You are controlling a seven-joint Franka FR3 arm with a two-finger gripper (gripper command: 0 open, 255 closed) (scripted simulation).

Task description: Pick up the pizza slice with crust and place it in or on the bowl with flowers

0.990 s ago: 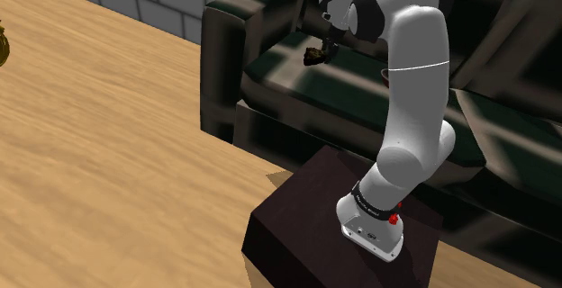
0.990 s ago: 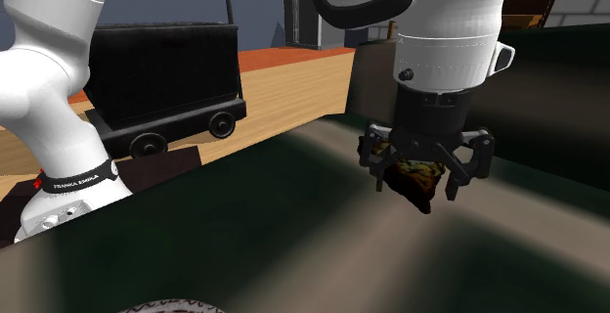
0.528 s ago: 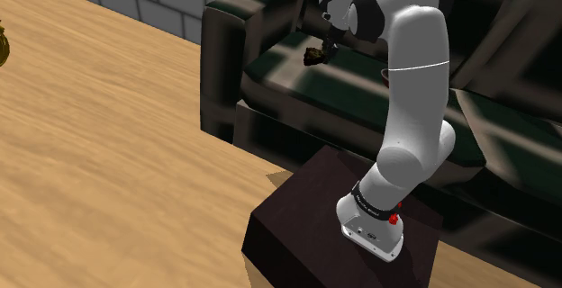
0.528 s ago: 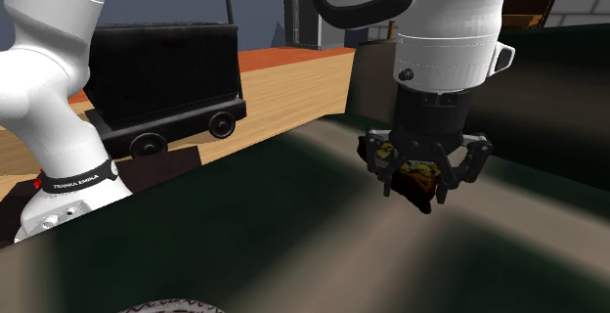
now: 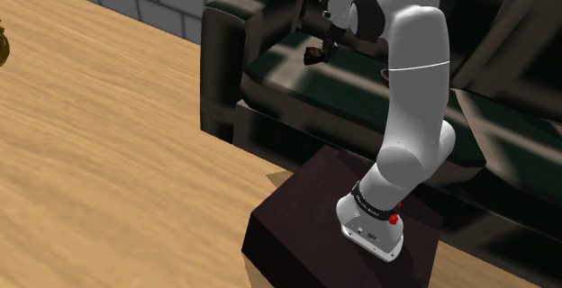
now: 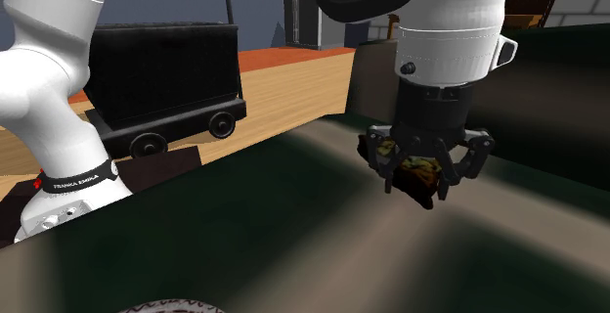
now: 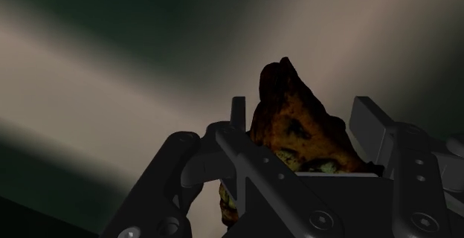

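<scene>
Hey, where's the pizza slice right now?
The pizza slice is clamped in the black gripper, above the dark green sofa seat, right of centre in the second exterior view.

Shoulder: high, behind stand [image 5: 297, 228], facing down toward sofa [image 5: 288, 79]. Second exterior: low on sofa seat, close to gripper [image 6: 420, 186], facing stand. Wrist: near seat. Shared: gripper, pizza slice [image 7: 297, 125], seat.

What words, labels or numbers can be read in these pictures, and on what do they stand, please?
"FRANKA EMIKA": white letters on the black band round the arm's base, second exterior view.
Shoulder view: the same band's lettering is too small to read.
No other text.
</scene>
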